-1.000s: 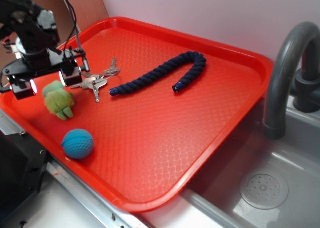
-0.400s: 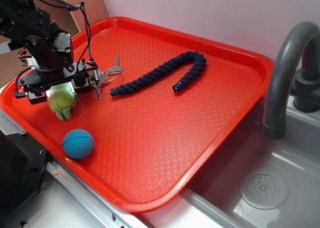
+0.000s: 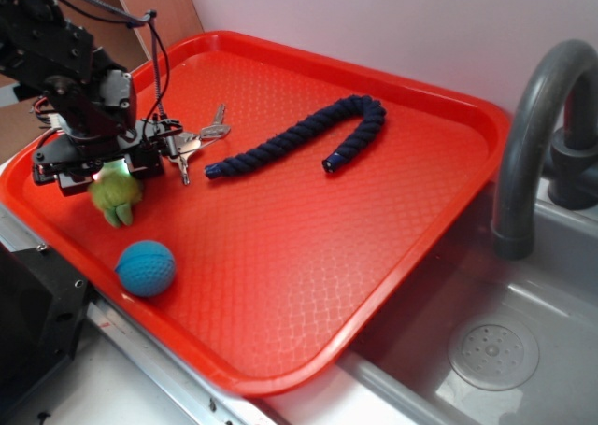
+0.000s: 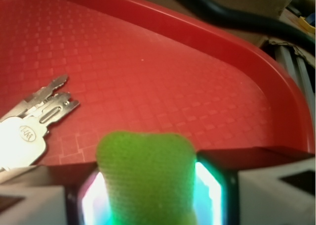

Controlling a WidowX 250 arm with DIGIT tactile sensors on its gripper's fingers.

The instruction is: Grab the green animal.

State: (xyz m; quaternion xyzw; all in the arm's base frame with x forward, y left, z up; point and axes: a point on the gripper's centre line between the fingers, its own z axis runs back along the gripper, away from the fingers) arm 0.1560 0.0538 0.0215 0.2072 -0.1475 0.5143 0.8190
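The small fuzzy yellow-green plush animal [image 4: 145,178] is being enclosed between the narrowed fingers of the black gripper [image 3: 98,170], apparently touched on both sides, so the grasp is being finished and lifting is being called for next.

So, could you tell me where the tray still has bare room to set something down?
The widest bare patch on the tray lies between the rope, the ball and the edge by the sink. The strip behind the rope is also free. The left corner is crowded: gripper, green animal, keys.
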